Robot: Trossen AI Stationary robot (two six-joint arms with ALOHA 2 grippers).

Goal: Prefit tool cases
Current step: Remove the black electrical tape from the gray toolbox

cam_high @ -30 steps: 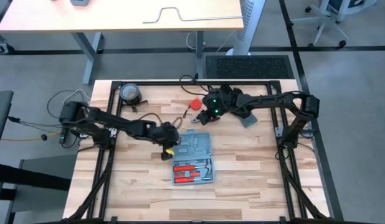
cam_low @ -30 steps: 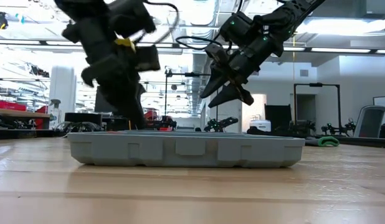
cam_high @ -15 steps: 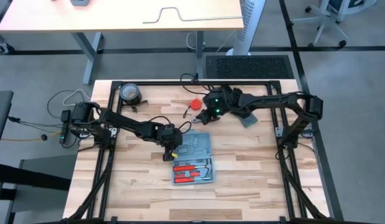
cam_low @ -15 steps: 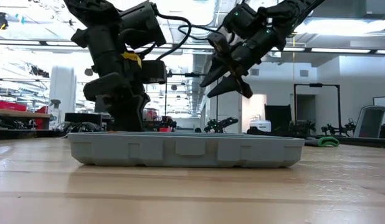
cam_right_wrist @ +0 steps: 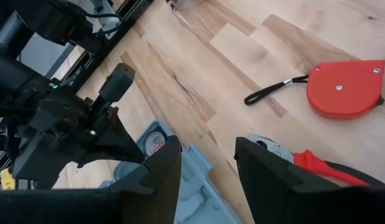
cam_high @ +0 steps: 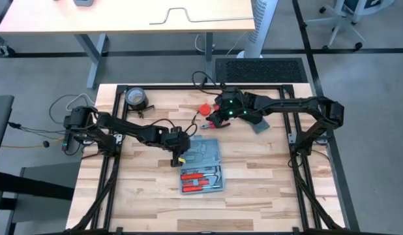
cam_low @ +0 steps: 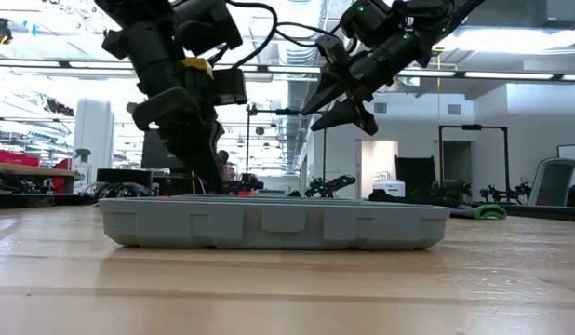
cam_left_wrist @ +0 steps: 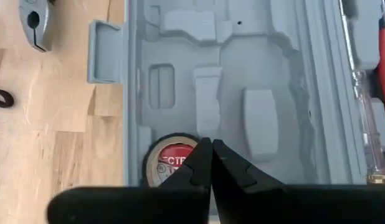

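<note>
A matt grey-blue moulded plastic case [cam_left_wrist: 242, 93] lies on a pale, smooth-planked wooden table [cam_high: 149, 196], beside a glossy red plastic tape measure [cam_right_wrist: 344, 87] and dull metal pliers [cam_left_wrist: 35, 25].

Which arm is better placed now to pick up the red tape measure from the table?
The right arm. Its tool is open and hangs beside the red tape measure, at the table's far side. The left tool is shut over the tool case.

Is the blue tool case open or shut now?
Open. The tool case lies flat, its moulded slots bare to the left wrist camera, red-handled tools showing inside.
</note>
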